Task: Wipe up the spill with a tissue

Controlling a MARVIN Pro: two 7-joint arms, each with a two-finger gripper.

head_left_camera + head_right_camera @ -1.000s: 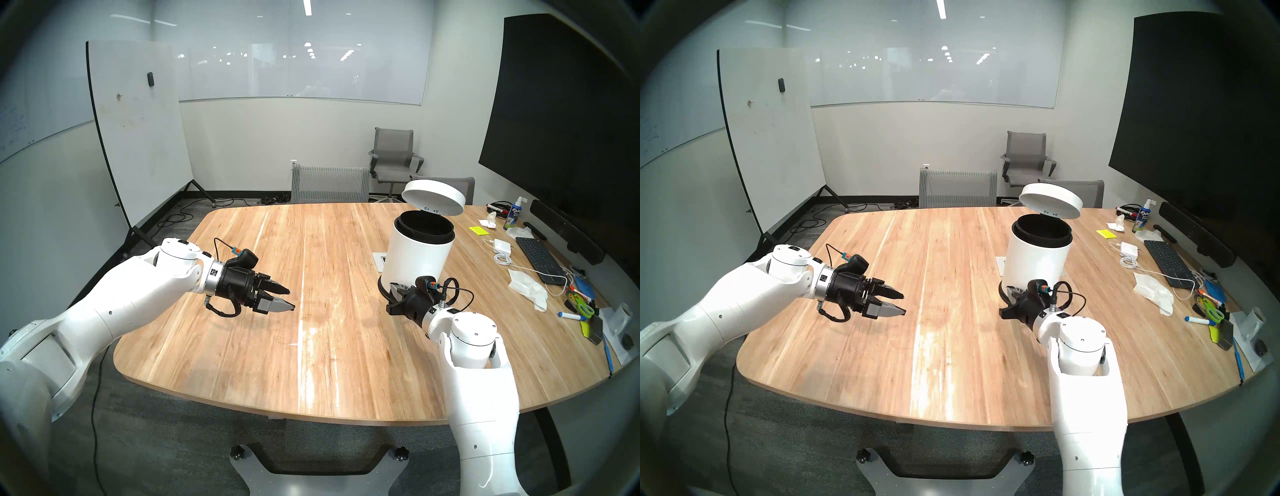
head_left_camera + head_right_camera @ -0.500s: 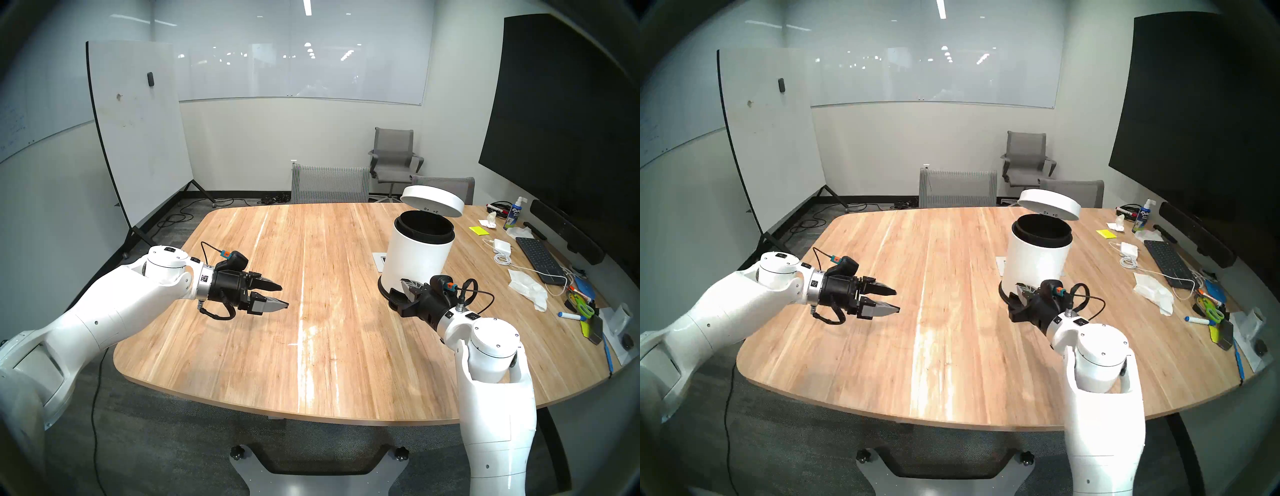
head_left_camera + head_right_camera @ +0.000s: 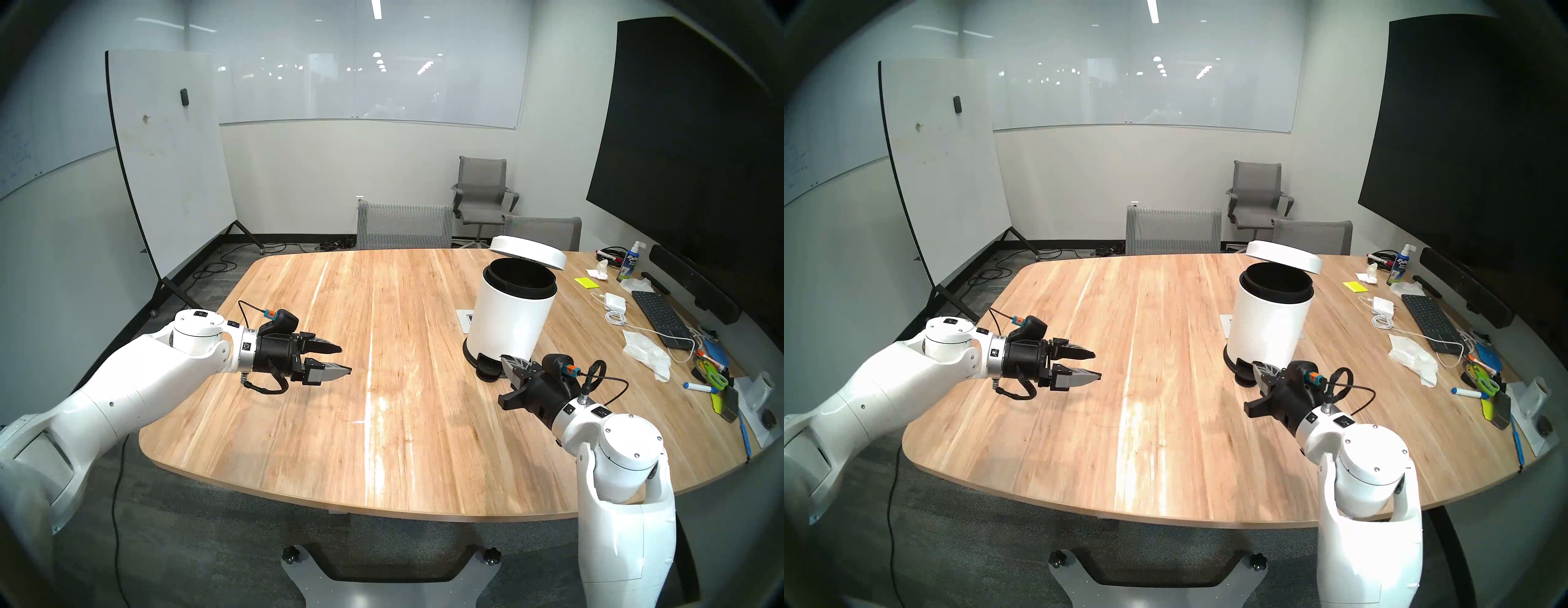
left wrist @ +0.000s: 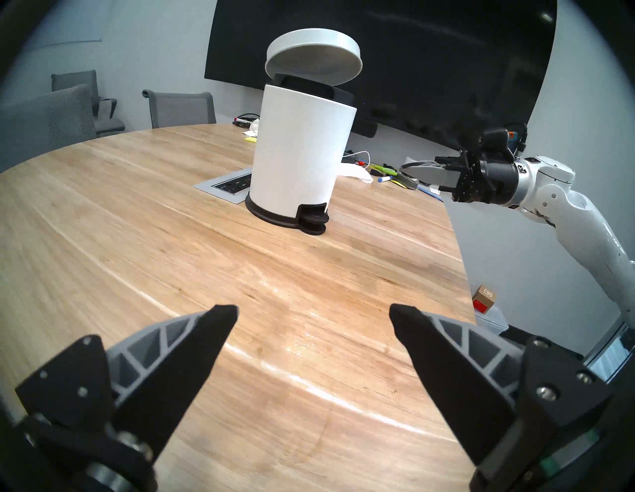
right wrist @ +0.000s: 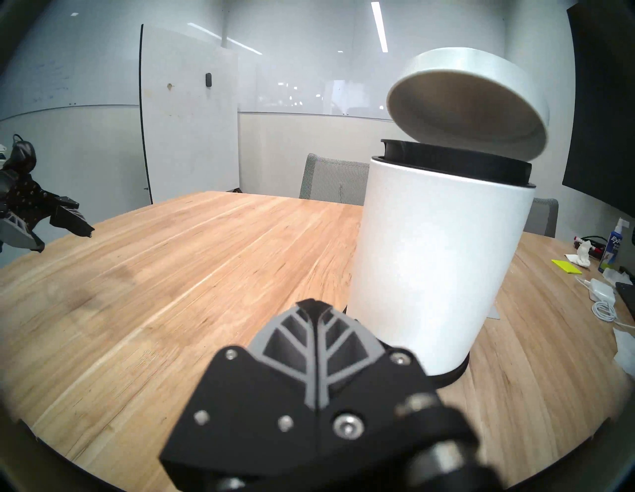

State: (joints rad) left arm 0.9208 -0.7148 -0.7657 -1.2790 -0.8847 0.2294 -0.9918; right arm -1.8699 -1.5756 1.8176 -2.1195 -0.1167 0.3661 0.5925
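Now, on the left: finds the left gripper [image 3: 345, 359] spread wide, gripping nothing, hanging above the wooden table [image 3: 297, 424] without touching it. Points toward the table's middle, tilted slightly down.

On the right: finds the right gripper [image 3: 509, 364] pressed fully shut, fingertips together, clamping nothing. Sits just in front of the black pedal [image 3: 488, 371] of the white bin [image 3: 509, 314], close to it but apart, going by the left wrist view. Shows the bin's lid [image 3: 528, 252] tilted partly up over the black inner rim.

Makes out the spill [image 3: 376, 420] only faintly: a thin brownish streak at the table's middle, beside the bright glare stripe, between the two grippers and touched by neither; cannot tell its outline.

Puts a crumpled white tissue [image 3: 645, 350] well off to the right, by the keyboard [image 3: 657, 316], away from both grippers.
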